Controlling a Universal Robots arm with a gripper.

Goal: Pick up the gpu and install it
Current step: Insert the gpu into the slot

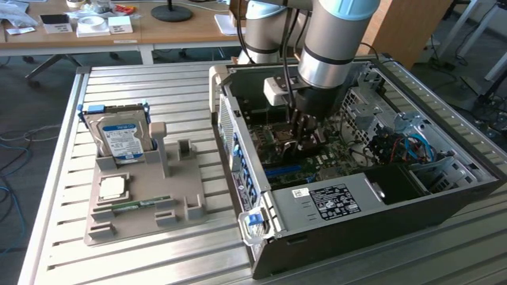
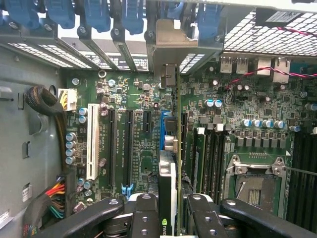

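Note:
My gripper (image 1: 306, 126) is down inside the open computer case (image 1: 443, 208), over the motherboard (image 2: 129, 99). In the wrist view the gpu (image 2: 168, 168) appears edge-on as a thin card with a black face, and the gripper (image 2: 171, 215) is shut on it, one black finger on each side. The card stands upright along the blue slot (image 2: 162, 124). Its pale metal end bracket (image 2: 171, 42) lies against the rear slot openings, between the blue retaining clips (image 2: 131, 15). Whether the card's edge sits fully in the slot is hidden.
On the grey holder (image 1: 186, 205) at the exterior view's left stand a silver hard drive (image 1: 120, 136), a processor chip (image 1: 113, 187) and a green RAM stick (image 1: 141, 205). Inside the case are the open CPU socket (image 2: 255, 183), a white slot (image 2: 91, 144) and blue cables (image 1: 408, 148).

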